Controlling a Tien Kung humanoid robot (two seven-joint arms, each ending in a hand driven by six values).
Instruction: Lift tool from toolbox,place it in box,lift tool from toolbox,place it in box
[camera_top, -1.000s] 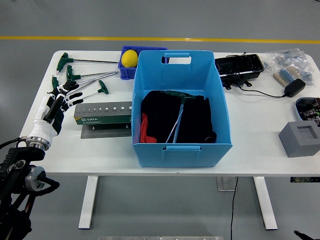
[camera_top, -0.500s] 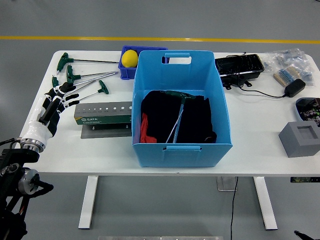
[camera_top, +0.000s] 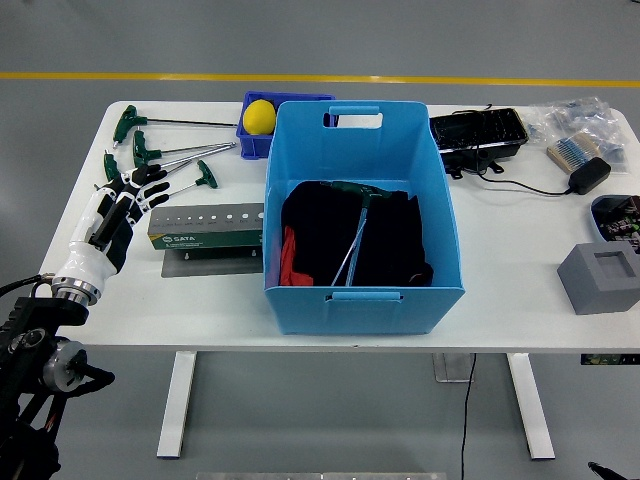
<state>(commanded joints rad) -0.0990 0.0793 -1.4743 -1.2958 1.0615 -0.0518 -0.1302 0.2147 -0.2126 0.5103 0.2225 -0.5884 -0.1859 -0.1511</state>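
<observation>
Several green T-handle hex keys lie at the table's left: one far back, one below it, one nearer the middle, and one partly under my left hand. My left hand hovers over that spot with its fingers spread, holding nothing, just left of the grey-green tool stand. The big blue box stands mid-table; inside, another green-handled key rests on black cloth. The tip of my right hand just shows at the bottom right corner of the picture.
A small blue bin with a yellow ball sits behind the box. At right are a black tray, a cabled adapter, bagged parts and a grey foam block.
My left hand drew back left and down a little, then returned right and up to nearly where it was a second ago. Fingers stay spread; no tool has moved.
</observation>
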